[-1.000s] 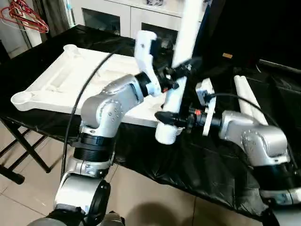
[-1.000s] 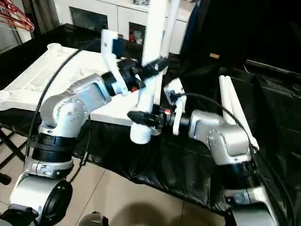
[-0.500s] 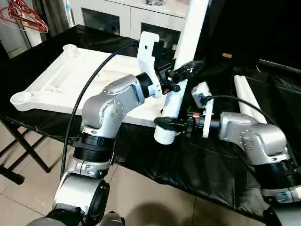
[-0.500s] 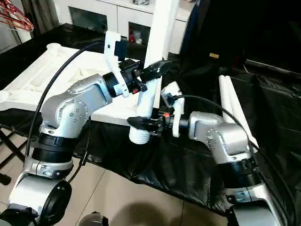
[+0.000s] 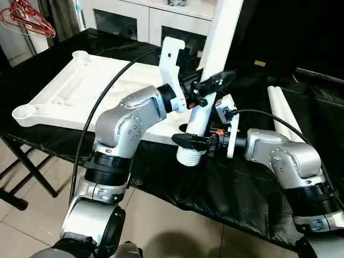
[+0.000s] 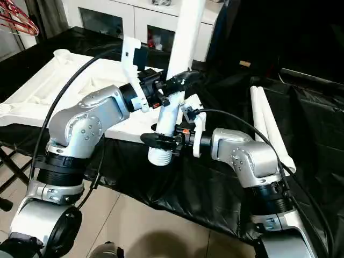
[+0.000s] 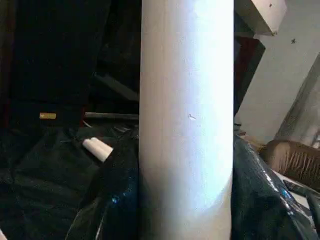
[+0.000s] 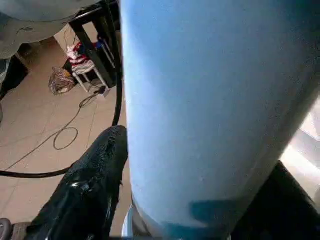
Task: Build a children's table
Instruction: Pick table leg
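The white table top (image 5: 80, 88) lies ribbed side up on the black-covered table, at the left, with round sockets at its corners. One long white leg (image 5: 215, 48) stands nearly upright over the table's front edge, its ribbed lower end (image 5: 188, 156) hanging free. My left gripper (image 5: 212, 84) is shut on the leg's middle. My right gripper (image 5: 188, 141) is shut on it lower down, just above the ribbed end. In the left wrist view the leg (image 7: 187, 120) stands between the black fingers (image 7: 117, 200). Two more legs (image 5: 282, 115) lie side by side at the right.
A white glass-door cabinet (image 5: 145, 19) stands behind the table. Red hangers (image 5: 27, 19) hang at the far left. A black folding stand (image 5: 27, 166) carries the table at the left, above a tiled floor (image 5: 161, 226). Black cloth (image 5: 226, 188) drapes over the front edge.
The leg's top has leaned a little further to the right. My right arm has barely moved, still gripping the leg's lower part.
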Tool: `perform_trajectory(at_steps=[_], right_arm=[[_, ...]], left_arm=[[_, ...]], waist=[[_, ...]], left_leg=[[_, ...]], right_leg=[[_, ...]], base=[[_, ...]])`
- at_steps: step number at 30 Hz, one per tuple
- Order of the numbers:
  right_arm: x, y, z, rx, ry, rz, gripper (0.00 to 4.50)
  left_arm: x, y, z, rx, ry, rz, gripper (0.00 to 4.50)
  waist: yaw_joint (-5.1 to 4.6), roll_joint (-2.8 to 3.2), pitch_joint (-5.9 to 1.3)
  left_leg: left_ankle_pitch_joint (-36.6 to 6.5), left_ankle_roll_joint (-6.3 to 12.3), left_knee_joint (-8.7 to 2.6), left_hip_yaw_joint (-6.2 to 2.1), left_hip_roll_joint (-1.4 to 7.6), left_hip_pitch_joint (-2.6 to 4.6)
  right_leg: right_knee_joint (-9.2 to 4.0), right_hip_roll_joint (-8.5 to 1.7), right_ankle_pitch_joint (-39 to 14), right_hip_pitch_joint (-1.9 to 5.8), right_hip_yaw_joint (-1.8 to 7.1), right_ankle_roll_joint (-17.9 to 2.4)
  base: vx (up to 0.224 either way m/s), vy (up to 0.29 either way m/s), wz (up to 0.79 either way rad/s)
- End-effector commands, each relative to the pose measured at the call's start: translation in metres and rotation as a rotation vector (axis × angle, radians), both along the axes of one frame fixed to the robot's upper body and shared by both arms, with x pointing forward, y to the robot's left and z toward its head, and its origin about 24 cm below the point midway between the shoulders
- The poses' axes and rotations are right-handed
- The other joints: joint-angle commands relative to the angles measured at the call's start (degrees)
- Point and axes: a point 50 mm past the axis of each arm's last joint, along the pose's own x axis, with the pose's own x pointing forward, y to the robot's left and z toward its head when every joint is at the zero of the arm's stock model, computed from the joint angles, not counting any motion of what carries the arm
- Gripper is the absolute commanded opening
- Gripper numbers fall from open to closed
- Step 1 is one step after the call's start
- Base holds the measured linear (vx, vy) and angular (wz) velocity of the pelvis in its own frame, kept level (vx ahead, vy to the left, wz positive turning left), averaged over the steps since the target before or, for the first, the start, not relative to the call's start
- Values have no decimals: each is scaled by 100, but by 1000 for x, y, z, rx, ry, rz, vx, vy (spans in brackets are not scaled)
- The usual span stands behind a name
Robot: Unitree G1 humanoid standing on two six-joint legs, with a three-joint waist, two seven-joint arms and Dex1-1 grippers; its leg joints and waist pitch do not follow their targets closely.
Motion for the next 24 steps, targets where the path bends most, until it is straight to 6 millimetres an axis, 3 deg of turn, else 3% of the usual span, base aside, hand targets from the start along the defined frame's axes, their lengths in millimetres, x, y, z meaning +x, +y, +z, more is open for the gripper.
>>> perform_trajectory(at_steps=[1, 10, 17, 19, 24], right_arm=[[4, -6, 5, 5, 1, -31, 273], [4, -9, 4, -3, 4, -40, 200], [3, -9, 2, -8, 7, -43, 193], [3, -9, 2, -7, 3, -51, 193], [4, -8, 2, 2, -3, -64, 192]], left_arm=[[-3, -3, 6, -6, -35, -16, 180], [-2, 0, 6, -6, -36, -11, 180], [-1, 1, 7, -5, -40, -1, 180], [3, 3, 6, 2, -35, 45, 236], [3, 4, 6, -7, -45, 43, 278]], waist=[[-8, -26, -453], [-8, -12, -456], [-11, -13, -460], [-8, -12, -459], [-7, -9, -459]], left_leg=[[-835, -200, -385, -85, 237, 128], [-821, -198, -384, -85, 238, 126], [-816, -212, -383, -87, 237, 125], [-827, -207, -383, -85, 239, 132], [-831, -218, -384, -86, 236, 129]], right_leg=[[-425, -433, -901, 295, 266, -824], [-419, -431, -833, 297, 266, -840], [-411, -430, -793, 303, 265, -851], [-419, -432, -802, 299, 267, -845], [-421, -435, -820, 302, 267, -842]], base=[[0, 0, 0], [0, 0, 0], [0, 0, 0], [0, 0, 0], [0, 0, 0]])
